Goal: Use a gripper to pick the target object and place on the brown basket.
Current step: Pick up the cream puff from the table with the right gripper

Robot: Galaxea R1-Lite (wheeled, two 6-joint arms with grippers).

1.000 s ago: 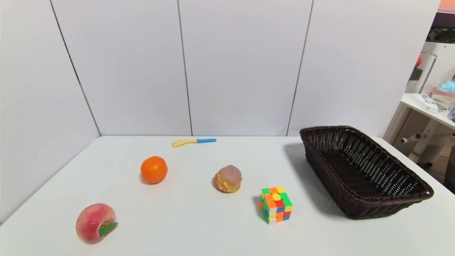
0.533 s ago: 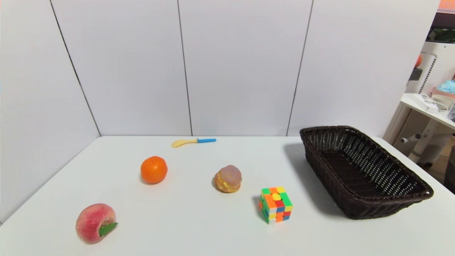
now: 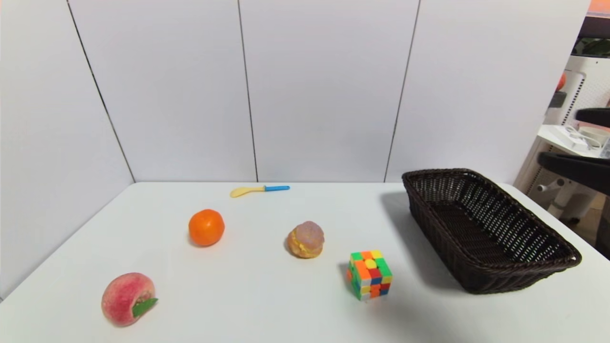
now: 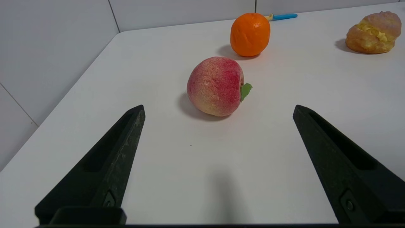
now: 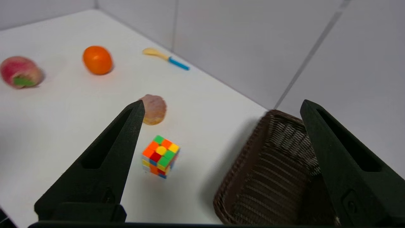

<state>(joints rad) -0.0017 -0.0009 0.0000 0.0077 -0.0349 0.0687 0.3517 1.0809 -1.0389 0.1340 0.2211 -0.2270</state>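
At the right edge of the head view, the right arm now enters where none showed a moment ago, its tool (image 5: 221,106) spread wide above the worktop (image 3: 267,295), probably starting toward the untouched cream puff (image 3: 306,239) left of the brown basket (image 3: 486,228).
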